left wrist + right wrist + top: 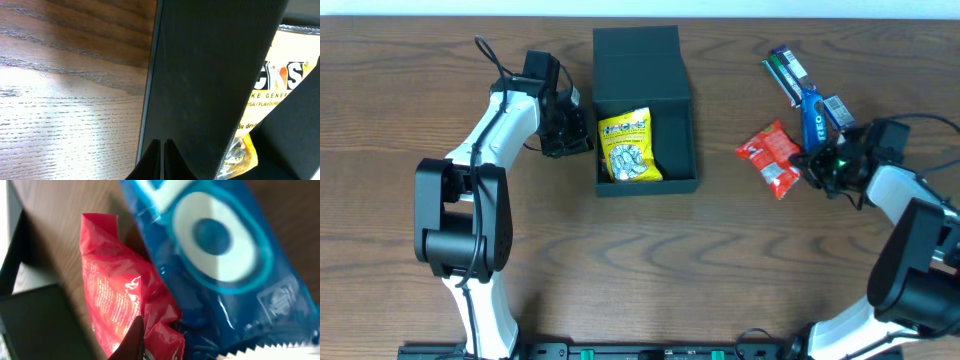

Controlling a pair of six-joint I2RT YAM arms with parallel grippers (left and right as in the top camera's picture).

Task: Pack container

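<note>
Left gripper (567,132): jaws fully together, nothing between them. The container (646,186) is directly ahead of its tips. In the wrist view the dark outer wall fills the space in front of them. I cannot tell whether they touch it.

Container: lid hinged back and open, away from both grippers. A yellow packet (628,148) lies inside. The container is well apart from the right gripper (812,165), off to its left across the worktop (400,100).

Right gripper: down at the near edge of a red packet (770,155), with a blue packet (813,118) just beyond. Only one finger (131,341) shows close up, against crinkled red film. I cannot tell if the jaws have closed on it.

Handling, my judgement: the container looks stiff-walled, matte and not slippery. It is probably light enough to skid when nudged. Best hold is a side wall at the rim, pinched inside and out. To shut it, take the lid's free edge. The hinge is the weak point.
</note>
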